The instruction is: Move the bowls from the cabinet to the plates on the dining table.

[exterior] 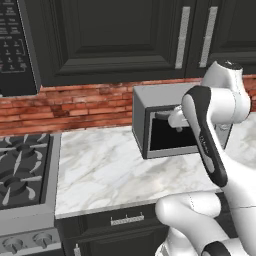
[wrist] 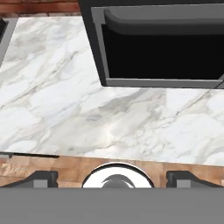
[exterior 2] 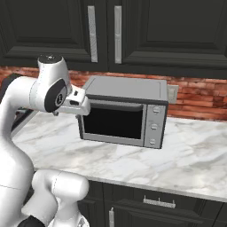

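Observation:
The cabinet (exterior: pixel 115 35) (exterior 2: pixel 146 26) hangs dark above the counter, its panelled doors shut and its long silver handles (exterior: pixel 183 37) (exterior 2: pixel 92 33) upright. The bowls, the plates and the dining table are out of view. My gripper (wrist: pixel 113 179) points down over the front edge of the marble counter. Its two dark fingertips (wrist: pixel 41 178) stand wide apart, so it is open with nothing held. My hand hovers just in front of the upper left corner of the grey toaster oven.
The marble counter (exterior: pixel 100 170) (exterior 2: pixel 177 155) (wrist: pixel 78 100) runs from a gas stove (exterior: pixel 22 175) on the left to the right edge. A brick wall (exterior: pixel 75 105) stands behind it. Dark drawers (exterior: pixel 125 220) (exterior 2: pixel 159 204) sit below, with wooden floor (wrist: pixel 65 168) under my hand.

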{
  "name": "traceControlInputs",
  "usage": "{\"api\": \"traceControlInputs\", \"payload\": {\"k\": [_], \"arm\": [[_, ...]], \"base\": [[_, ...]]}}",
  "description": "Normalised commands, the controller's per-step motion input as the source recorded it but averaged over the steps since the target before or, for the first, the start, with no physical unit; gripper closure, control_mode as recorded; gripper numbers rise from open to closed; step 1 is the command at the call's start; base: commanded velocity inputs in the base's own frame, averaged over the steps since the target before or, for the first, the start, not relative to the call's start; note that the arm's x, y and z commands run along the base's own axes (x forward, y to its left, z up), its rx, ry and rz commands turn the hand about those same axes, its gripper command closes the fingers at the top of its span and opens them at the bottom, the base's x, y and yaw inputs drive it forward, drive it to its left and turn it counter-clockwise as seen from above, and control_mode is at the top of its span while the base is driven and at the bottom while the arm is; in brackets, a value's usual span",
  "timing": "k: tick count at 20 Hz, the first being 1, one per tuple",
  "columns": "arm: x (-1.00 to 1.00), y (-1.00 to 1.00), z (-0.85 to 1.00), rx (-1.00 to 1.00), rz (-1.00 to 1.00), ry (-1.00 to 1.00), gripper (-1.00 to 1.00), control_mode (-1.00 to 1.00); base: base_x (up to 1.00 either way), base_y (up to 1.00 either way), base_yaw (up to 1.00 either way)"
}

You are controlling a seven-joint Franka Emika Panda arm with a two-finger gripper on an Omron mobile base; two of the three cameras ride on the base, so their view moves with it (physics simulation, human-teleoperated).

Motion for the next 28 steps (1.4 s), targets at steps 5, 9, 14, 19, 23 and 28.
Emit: {"api": "traceControlInputs", "payload": {"k": [5, 9, 14, 19, 23, 28], "arm": [[-0.49, -0.04, 0.27, 0.0, 0.0, -0.04, -1.0, -1.0], [-0.13, -0.09, 0.37, -0.01, -0.06, -0.01, -1.0, -1.0], [-0.06, -0.2, 0.41, 0.0, -0.08, 0.0, -1.0, -1.0], [-0.07, -0.09, 0.46, 0.0, -0.04, 0.0, -1.0, -1.0], [-0.02, 0.0, 0.34, 0.0, 0.0, -0.03, -1.0, -1.0], [0.1, 0.0, 0.15, -0.01, 0.0, -0.05, -1.0, -1.0]], "base": [[0.0, 0.0, 0.0], [0.0, 0.0, 0.0], [0.0, 0.0, 0.0], [0.0, 0.0, 0.0], [0.0, 0.0, 0.0], [0.0, 0.0, 0.0]]}}
